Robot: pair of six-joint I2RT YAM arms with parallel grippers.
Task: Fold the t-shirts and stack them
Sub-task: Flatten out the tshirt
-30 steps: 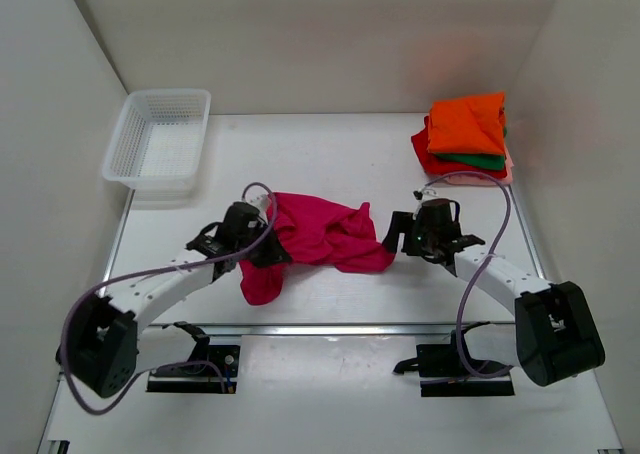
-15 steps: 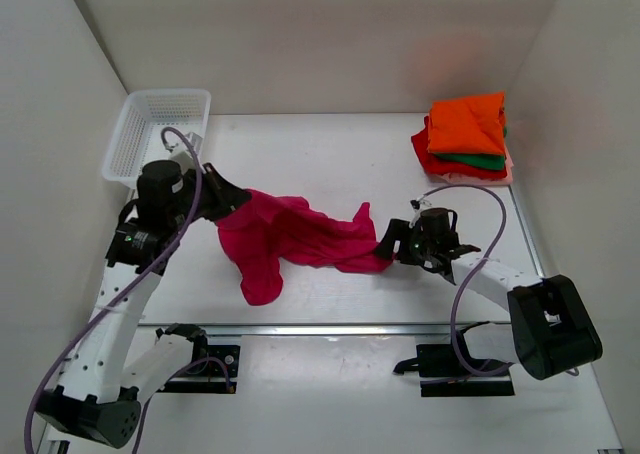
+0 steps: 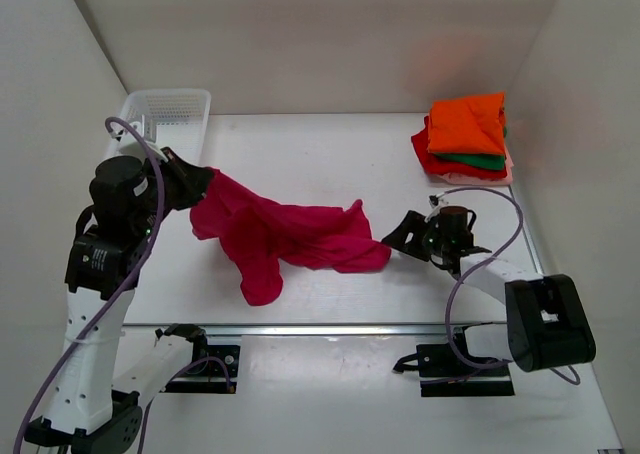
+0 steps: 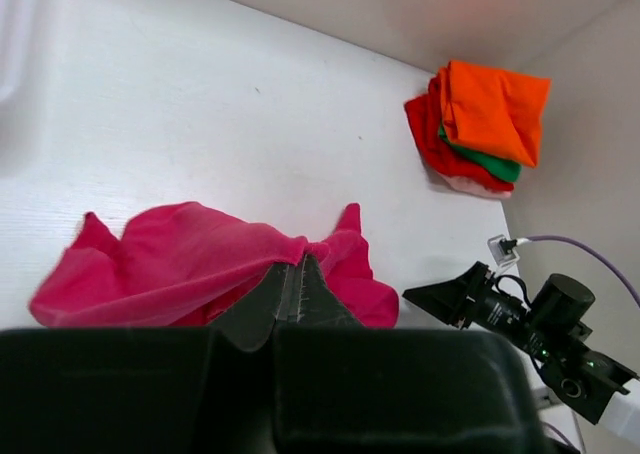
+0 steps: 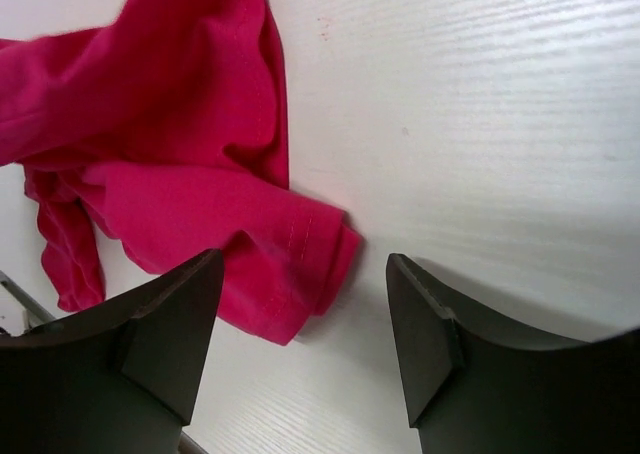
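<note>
Left tool (image 3: pixel 192 182) is clamped on one edge of the magenta shirt (image 3: pixel 290 236), holding that end up off the worktop (image 3: pixel 330 154). The rest of the shirt drapes down and lies crumpled mid-worktop. The left wrist view confirms the grip: fingers (image 4: pixel 268 299) are pressed together with cloth pinched at the tips. The top view shows only cloth running into the tool.

Right tool (image 3: pixel 398 238) sits low at the shirt's right end. The right wrist view shows its jaws spread wide and gripping nothing, with a sleeve hem flat on the worktop just ahead of the gap. The top view can't show that gap.

The stack (image 3: pixel 465 139) of folded shirts is in the far right corner: orange on top, then green, red, pale pink lowest. Only the top and left wrist views catch it. The white mesh basket (image 3: pixel 170 94) in the far left corner is clear in the top view only, partly behind the left arm.

Worktop is white. Plain white walls (image 3: pixel 320 34) close it in on three sides.
</note>
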